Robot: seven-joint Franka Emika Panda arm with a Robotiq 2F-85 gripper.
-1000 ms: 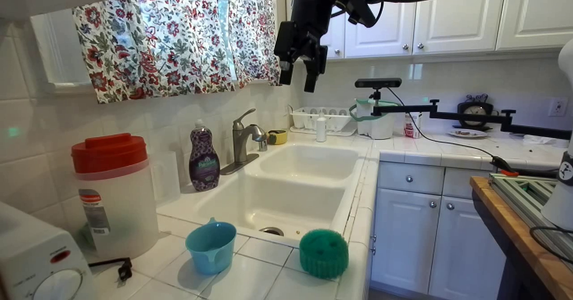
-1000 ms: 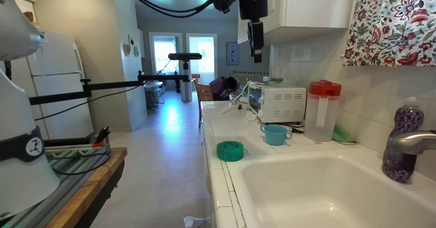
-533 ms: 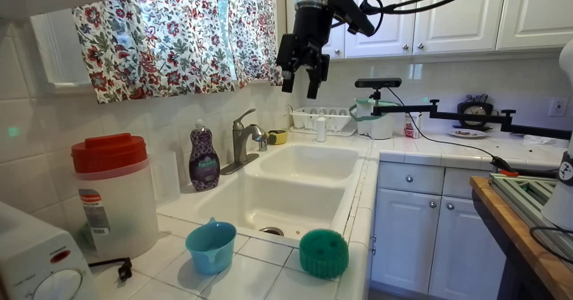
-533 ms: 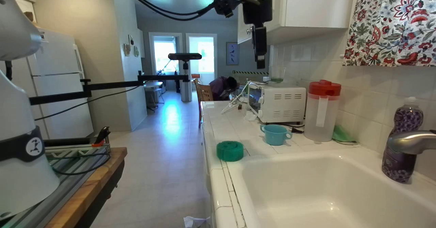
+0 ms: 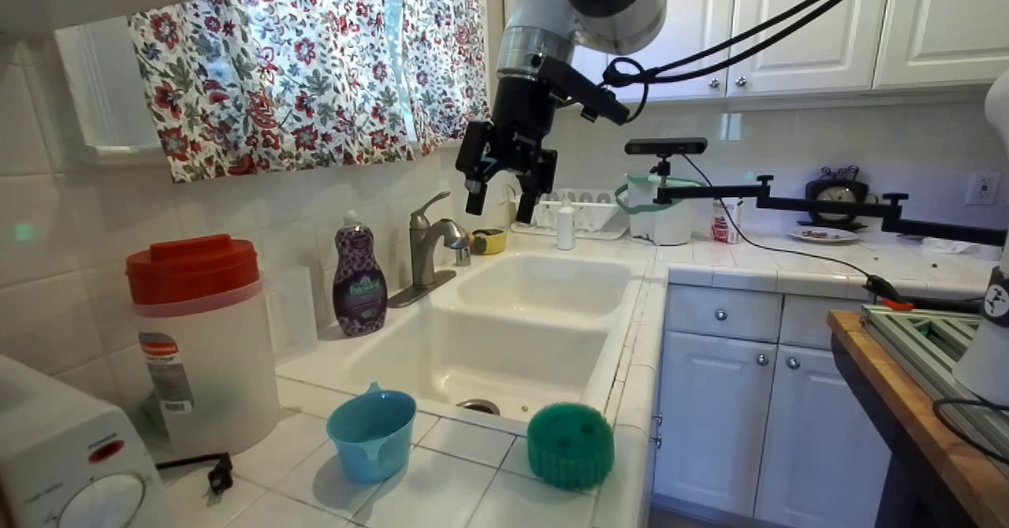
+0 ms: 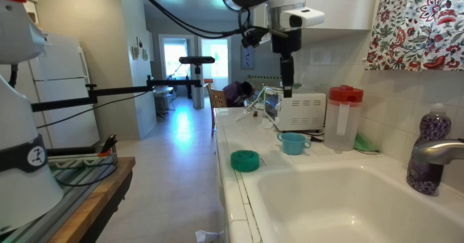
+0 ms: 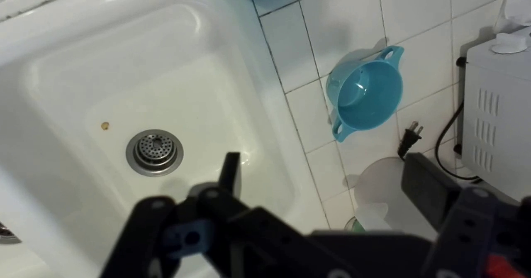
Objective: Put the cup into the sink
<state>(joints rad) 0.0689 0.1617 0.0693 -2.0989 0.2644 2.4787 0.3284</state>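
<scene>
In an exterior view my Robotiq gripper (image 5: 500, 206) hangs empty, fingers (image 5: 476, 200) spread wide. An exterior view gives me the light-blue two-handled cup (image 6: 294, 144), upright on the tiled counter (image 6: 239, 131). In the wrist view it sits beside the sink (image 7: 178, 91), apart from my fingers.

Claw (image 5: 500, 208) aimed down, fingers (image 5: 527, 208) apart, arm (image 5: 542, 9) seemingly bent
</scene>
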